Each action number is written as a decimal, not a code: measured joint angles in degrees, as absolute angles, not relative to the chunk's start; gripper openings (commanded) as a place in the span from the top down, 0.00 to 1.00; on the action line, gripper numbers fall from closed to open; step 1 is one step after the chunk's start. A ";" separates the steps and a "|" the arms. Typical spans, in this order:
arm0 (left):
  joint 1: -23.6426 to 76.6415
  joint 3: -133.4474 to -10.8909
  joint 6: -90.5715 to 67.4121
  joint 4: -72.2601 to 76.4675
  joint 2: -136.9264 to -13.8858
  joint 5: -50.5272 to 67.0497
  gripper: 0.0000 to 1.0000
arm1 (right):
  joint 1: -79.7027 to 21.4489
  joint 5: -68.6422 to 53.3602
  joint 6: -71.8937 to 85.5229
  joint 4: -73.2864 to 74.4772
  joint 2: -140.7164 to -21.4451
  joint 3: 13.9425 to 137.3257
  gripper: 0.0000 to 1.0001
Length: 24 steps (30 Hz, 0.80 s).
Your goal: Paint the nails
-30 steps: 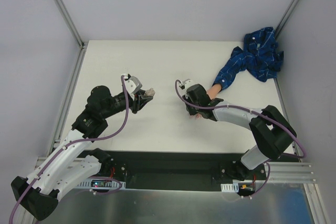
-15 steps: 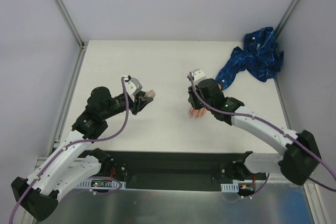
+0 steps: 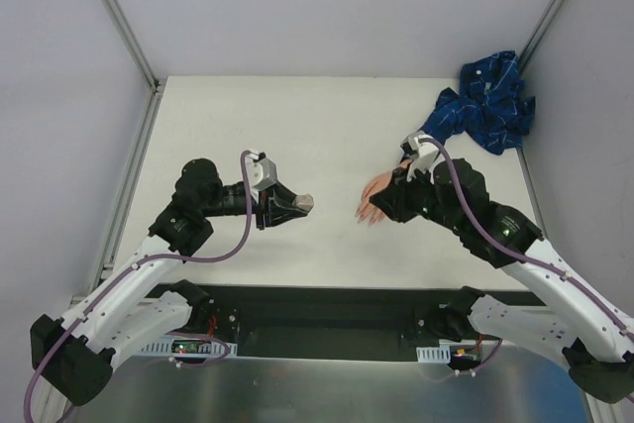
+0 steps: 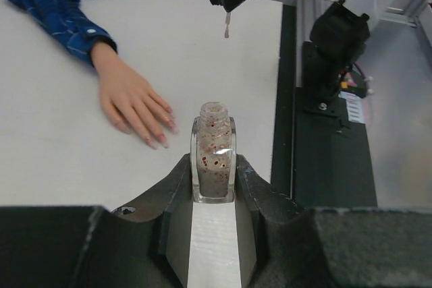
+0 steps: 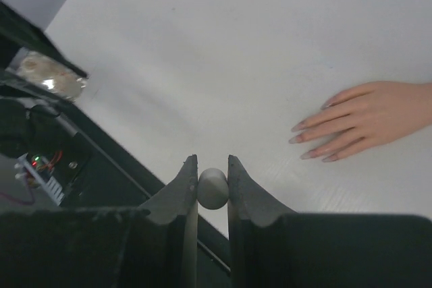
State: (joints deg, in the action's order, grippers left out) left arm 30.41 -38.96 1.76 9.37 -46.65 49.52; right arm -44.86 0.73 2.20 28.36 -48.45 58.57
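I see my left gripper clamped on the open polish bottle and my right gripper pinching the brush cap, while the nails sit on the mannequin hand lying flat on the table, apart from both.

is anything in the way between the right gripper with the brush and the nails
Nothing visible. Only bare table lies between the right gripper, shut on the brush cap, and the nails. The polish bottle sits off to the side in the left gripper.
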 measured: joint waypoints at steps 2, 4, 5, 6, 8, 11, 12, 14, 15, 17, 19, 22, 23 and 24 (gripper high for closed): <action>30.57 -38.76 0.51 10.35 -48.29 52.80 1.00 | -47.64 -0.49 3.53 29.21 -48.27 58.92 1.00; 31.22 -38.26 0.10 10.61 -48.80 54.22 1.00 | -51.59 -0.78 4.38 30.02 -48.86 60.20 1.00; 31.64 -37.95 -0.05 10.85 -48.71 54.68 1.00 | -53.30 -0.73 4.60 30.55 -49.28 61.23 1.00; 32.21 -37.67 -0.19 11.05 -48.58 55.24 1.00 | -55.53 -0.73 4.97 30.85 -50.28 63.00 1.00; 33.32 -37.36 -0.21 11.33 -48.38 55.92 1.00 | -58.74 -0.45 5.23 30.85 -52.21 66.24 0.99; 34.68 -37.34 0.10 11.33 -48.29 56.62 1.00 | -62.87 0.95 5.54 30.68 -55.96 71.57 1.00; 35.14 -37.34 0.34 11.27 -48.25 56.60 1.00 | -63.90 1.43 5.58 30.70 -57.12 73.01 1.00; 35.73 -37.34 0.91 11.14 -48.16 56.60 1.00 | -65.34 2.42 5.63 30.70 -59.16 75.20 1.00; 36.05 -37.34 1.08 11.00 -48.10 56.60 1.00 | -65.76 2.81 5.65 30.68 -59.86 75.81 1.00; 36.07 -37.34 1.50 10.52 -47.99 56.60 1.00 | -66.41 3.64 5.78 30.70 -61.36 76.86 1.00; 36.10 -37.34 1.87 10.17 -47.97 56.60 1.00 | -66.70 4.10 5.87 30.74 -62.48 77.38 1.00; 36.45 -37.34 2.24 10.04 -47.97 56.60 1.00 | -66.89 4.34 5.96 30.79 -63.66 77.78 1.00; 36.47 -37.34 2.33 10.04 -47.94 56.60 1.00 | -66.89 4.36 5.98 30.76 -63.99 77.80 1.00; 36.45 -37.34 2.35 10.04 -47.92 56.60 1.00 | -66.89 4.40 5.98 30.79 -64.18 77.80 1.00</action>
